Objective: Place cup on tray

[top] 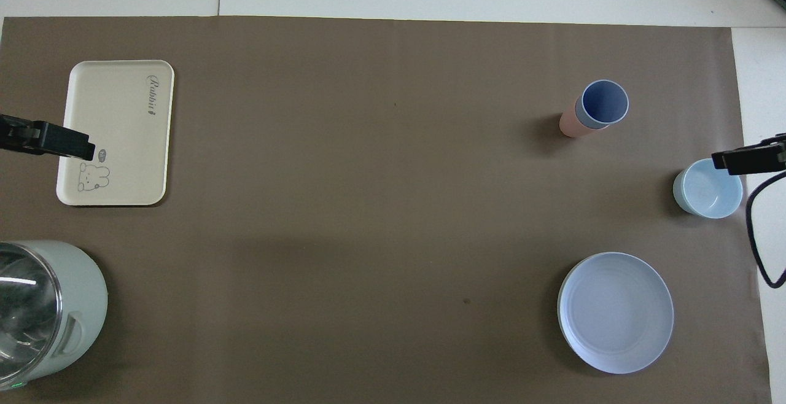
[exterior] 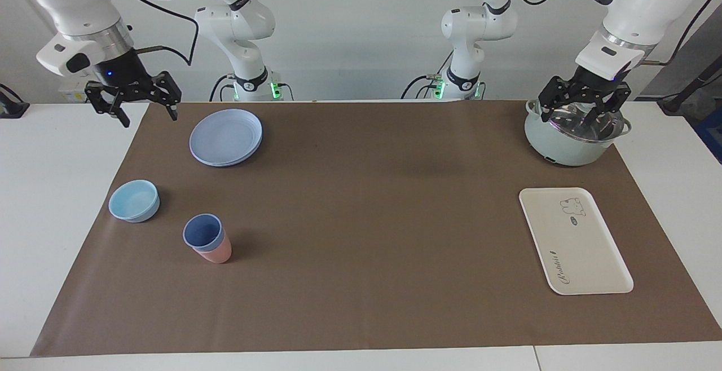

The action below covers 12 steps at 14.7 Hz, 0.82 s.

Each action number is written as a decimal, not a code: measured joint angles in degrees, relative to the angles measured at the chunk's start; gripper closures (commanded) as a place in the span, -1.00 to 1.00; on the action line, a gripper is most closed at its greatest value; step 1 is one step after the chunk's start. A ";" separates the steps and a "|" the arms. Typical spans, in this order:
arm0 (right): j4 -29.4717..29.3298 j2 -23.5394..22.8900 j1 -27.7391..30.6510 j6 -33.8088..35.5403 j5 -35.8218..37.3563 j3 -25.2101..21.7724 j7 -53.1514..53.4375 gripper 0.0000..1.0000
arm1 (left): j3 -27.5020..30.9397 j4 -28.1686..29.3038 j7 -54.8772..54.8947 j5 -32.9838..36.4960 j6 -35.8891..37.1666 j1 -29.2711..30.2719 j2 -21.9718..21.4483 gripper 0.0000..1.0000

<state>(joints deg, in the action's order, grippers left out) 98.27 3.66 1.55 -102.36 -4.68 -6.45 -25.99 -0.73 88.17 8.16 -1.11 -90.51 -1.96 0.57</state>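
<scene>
The blue cup stands upright, nested inside a pink cup, toward the right arm's end of the table. The cream tray with the bear drawing lies bare toward the left arm's end. My right gripper hangs open and holds nothing above the mat's edge, beside the light-blue bowl and well apart from the cup. My left gripper hangs open and holds nothing above the tray; in the overhead view one of its fingers covers the tray's edge.
A round blue plate lies close to the robots. A light-blue bowl sits beside the cups. A pale green pot with a glass lid stands nearer the robots than the tray. Brown mat covers the table.
</scene>
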 measured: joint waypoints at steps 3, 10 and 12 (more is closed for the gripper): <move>3.88 -1.49 1.64 -8.05 -4.74 -0.09 -11.15 -1.00 | 0.00 0.00 0.00 0.00 0.00 0.00 0.00 -1.00; 8.58 -12.33 6.55 -19.68 -27.66 -0.14 -43.86 -1.00 | 0.01 0.00 0.00 0.00 0.01 0.00 0.00 -1.00; 8.58 -14.76 7.64 -20.13 -31.96 -0.13 -49.88 -1.00 | 0.01 0.00 0.00 0.00 0.01 0.00 0.00 -1.00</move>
<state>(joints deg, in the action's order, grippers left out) 106.85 -11.10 9.19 -122.49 -36.63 -6.58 -75.87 -0.72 88.17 8.16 -1.11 -90.51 -1.96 0.57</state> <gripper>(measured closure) 0.000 0.000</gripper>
